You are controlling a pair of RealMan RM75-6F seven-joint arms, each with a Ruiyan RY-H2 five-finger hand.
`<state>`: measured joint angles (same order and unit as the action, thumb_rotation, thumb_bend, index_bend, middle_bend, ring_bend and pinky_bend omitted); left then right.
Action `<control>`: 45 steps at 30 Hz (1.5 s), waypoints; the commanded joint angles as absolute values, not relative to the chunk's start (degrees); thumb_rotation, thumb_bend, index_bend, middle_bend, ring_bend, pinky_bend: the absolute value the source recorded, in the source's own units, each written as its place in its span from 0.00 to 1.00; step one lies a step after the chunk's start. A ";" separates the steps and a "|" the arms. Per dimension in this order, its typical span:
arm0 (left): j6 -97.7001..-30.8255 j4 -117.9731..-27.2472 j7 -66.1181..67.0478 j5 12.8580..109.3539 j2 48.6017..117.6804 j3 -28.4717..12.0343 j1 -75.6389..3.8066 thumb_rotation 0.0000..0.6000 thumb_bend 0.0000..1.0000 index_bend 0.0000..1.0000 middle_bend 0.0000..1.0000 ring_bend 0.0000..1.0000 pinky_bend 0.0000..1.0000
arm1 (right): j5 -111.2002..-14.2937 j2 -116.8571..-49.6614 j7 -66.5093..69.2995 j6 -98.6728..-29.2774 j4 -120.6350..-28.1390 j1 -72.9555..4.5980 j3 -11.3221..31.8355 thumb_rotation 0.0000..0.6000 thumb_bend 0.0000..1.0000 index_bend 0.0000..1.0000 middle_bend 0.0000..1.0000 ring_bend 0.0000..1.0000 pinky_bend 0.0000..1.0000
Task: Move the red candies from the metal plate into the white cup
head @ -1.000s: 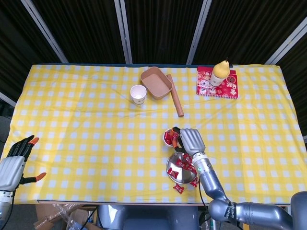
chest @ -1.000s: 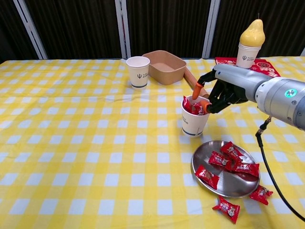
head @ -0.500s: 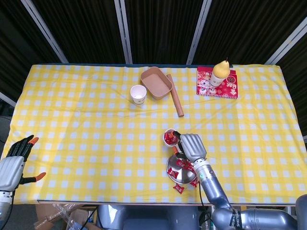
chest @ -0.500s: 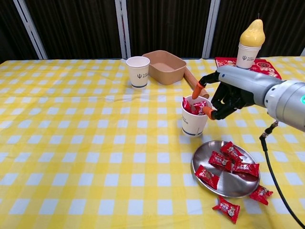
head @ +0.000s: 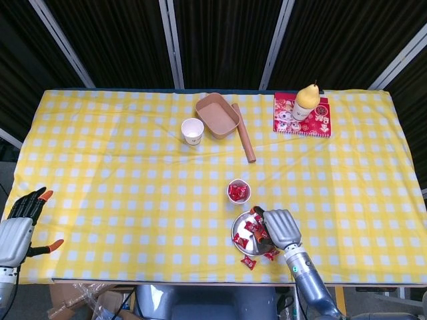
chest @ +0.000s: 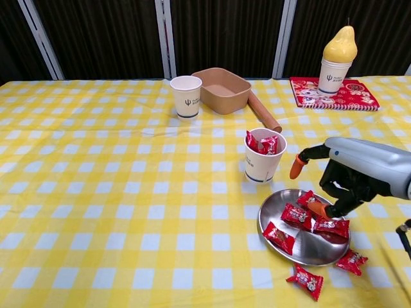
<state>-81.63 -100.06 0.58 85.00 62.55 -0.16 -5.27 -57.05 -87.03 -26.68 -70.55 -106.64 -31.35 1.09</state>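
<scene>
Open cloth lies between the metal plate (chest: 277,208) and the white cup (chest: 262,155) just behind it. Two loose candies (chest: 306,280) clutter the plate's near edge. The rolling pin (chest: 264,111) lies behind the cup; a second cup (chest: 186,96) and a brown tray (chest: 222,90) stand well back.
</scene>
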 commanded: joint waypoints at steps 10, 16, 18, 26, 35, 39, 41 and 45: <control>-82.46 -99.77 0.64 85.50 62.82 -0.14 -4.92 1.00 0.00 0.00 0.00 0.00 0.00 | -58.68 -90.28 -25.76 -70.12 -100.63 -28.49 -0.83 1.00 0.38 0.33 0.89 0.99 0.98; -82.28 -99.73 0.75 85.37 62.87 -0.15 -4.96 1.00 0.00 0.00 0.00 0.00 0.00 | -58.62 -90.72 -24.91 -69.08 -98.71 -27.70 -0.56 1.00 0.38 0.33 0.89 0.99 0.98; -82.19 -99.73 0.78 85.29 62.86 -0.17 -4.98 1.00 0.00 0.00 0.00 0.00 0.00 | -58.71 -90.75 -24.63 -68.76 -98.22 -27.44 -0.49 1.00 0.38 0.33 0.89 0.99 0.98; -82.24 -99.70 0.82 85.34 62.90 -0.16 -4.95 1.00 0.00 0.00 0.00 0.00 0.00 | -59.06 -91.08 -23.84 -67.60 -96.51 -26.48 -0.46 1.00 0.37 0.38 0.89 0.99 0.98; -82.18 -99.69 0.80 85.46 62.92 -0.13 -4.98 1.00 0.00 0.00 0.00 0.00 0.00 | -59.88 -90.92 -22.03 -66.78 -95.34 -25.34 -0.11 1.00 0.41 0.51 0.89 0.99 0.98; -82.21 -99.70 0.82 85.48 62.93 -0.11 -4.94 1.00 0.00 0.00 0.00 0.00 0.00 | -60.24 -90.83 -21.70 -66.48 -95.32 -25.09 0.08 1.00 0.46 0.55 0.89 0.99 0.98; -82.25 -99.72 0.80 85.52 62.93 -0.12 -4.94 1.00 0.00 0.00 0.00 0.00 0.00 | -60.32 -90.83 -21.47 -66.22 -95.29 -24.95 0.21 1.00 0.49 0.57 0.89 0.99 0.98; -82.21 -99.74 0.81 85.53 62.90 -0.10 -4.94 1.00 0.00 0.00 0.00 0.00 0.00 | -60.72 -90.93 -20.97 -65.90 -95.14 -24.66 0.37 1.00 0.56 0.59 0.89 0.99 0.98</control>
